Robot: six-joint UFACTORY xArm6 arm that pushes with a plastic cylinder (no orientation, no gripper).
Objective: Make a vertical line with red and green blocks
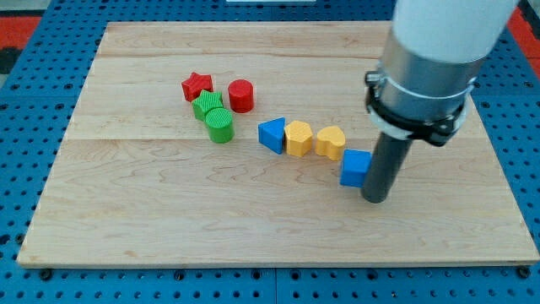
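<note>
My tip (375, 198) carries no fingers to spread or pinch; it sits right of centre, apparently touching the blue cube (354, 168). 2 reds, a star (197, 85) and cylinder (241, 95), cluster upper left with 2 greens (207, 105) (219, 125). Between stand a blue triangle (272, 134) and 2 yellows (299, 138) (331, 142).

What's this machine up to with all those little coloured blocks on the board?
A robot arm pushes blocks around a wooden board with a dark rod. My tip sits at the right edge of the blue cube, far from the blocks it must line up. The red star, red cylinder, green block and green cylinder cluster at the view's upper left, not yet in a vertical line.
</note>
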